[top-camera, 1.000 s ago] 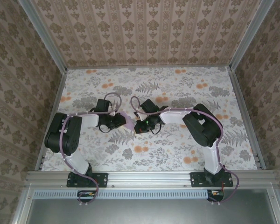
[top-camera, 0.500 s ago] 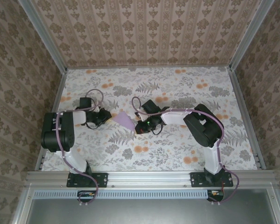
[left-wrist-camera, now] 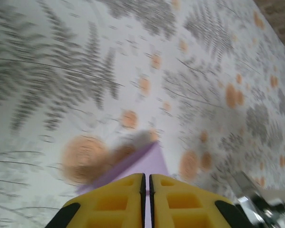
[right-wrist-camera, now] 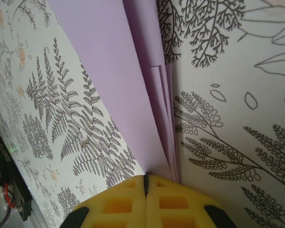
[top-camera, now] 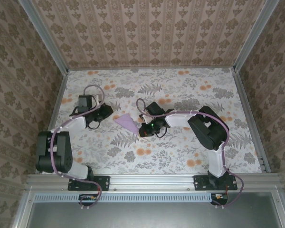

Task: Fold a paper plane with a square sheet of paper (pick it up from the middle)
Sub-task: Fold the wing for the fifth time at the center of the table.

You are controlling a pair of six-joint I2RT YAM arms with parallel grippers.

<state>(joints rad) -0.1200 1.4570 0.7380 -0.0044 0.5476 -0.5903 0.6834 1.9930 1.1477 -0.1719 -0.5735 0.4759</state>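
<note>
The lilac paper [top-camera: 127, 123] is lying flat on the bench [top-camera: 180, 152], roughly midway between the two arms. It's already creased into a few stacked layers, and the right wrist view has their edges fanned out.

The right tool [top-camera: 142, 131] is fully closed, with its tip right at the layered edge. I can't tell if it's nipping a layer or just pressing down. The left tool [top-camera: 107, 110] sits just beside the paper's left corner, jaws slightly open, nothing in them that I can see.

My guess on handling: super light and floppy, it'll probably skate on that smooth printed top, and a bad pinch would crumple it. I'd grab along the stacked crease where it's stiffest, not a loose corner.

The bench print is ferns and orange blooms, so the lilac stands out fine. Patterned wallpaper walls [top-camera: 156, 33] box it all in.
</note>
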